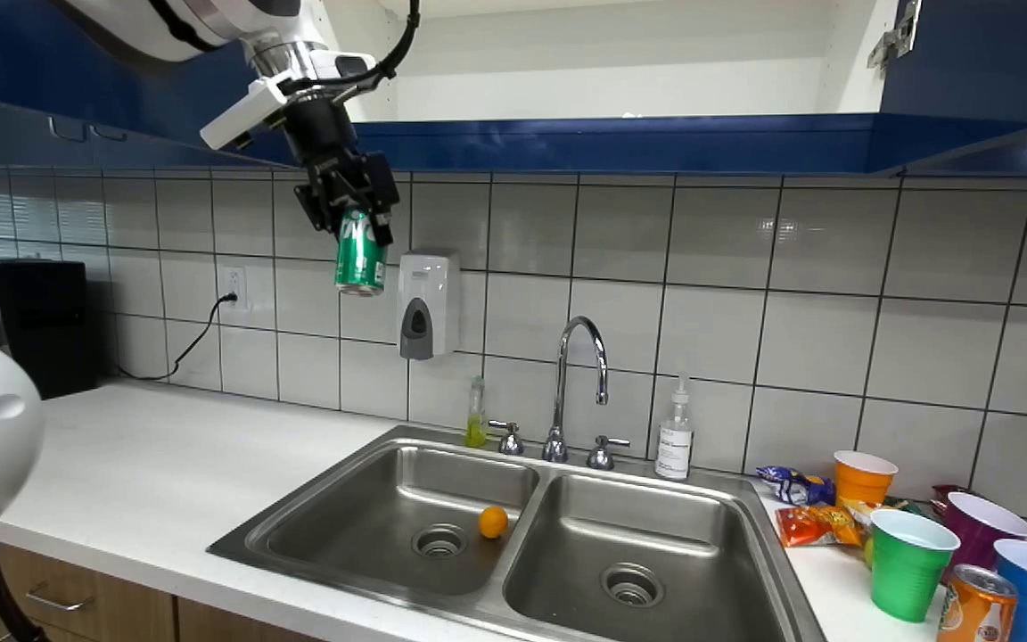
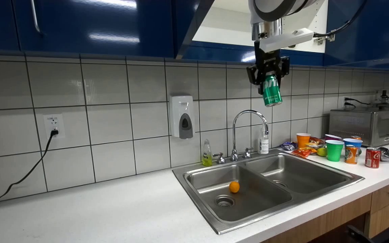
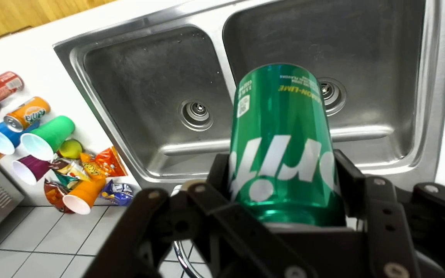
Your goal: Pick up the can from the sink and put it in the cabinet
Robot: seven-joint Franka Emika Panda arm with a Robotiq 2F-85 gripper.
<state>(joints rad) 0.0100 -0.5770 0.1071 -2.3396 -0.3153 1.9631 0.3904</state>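
The green can [image 1: 360,254] is up in the air, well above the sink, and also shows in an exterior view [image 2: 271,91] and the wrist view [image 3: 280,123]. My gripper [image 1: 360,223] is shut on the can's upper end, one finger on each side, and points down with the can slightly tilted; it also shows in an exterior view [image 2: 270,81] and the wrist view [image 3: 282,172]. The stainless sink [image 1: 371,535] lies below. The open cabinet [image 1: 612,85] with white interior and dark blue frame is above and behind the gripper; its interior shows in an exterior view [image 2: 223,28].
An orange ball [image 1: 493,522] lies in a sink basin. The chrome faucet [image 1: 564,383] and soap dispenser [image 1: 429,305] stand below the can's height. Cups [image 1: 913,566], cans and snack bags sit beside the sink. The cabinet's blue bottom edge [image 1: 620,144] is near the gripper's height.
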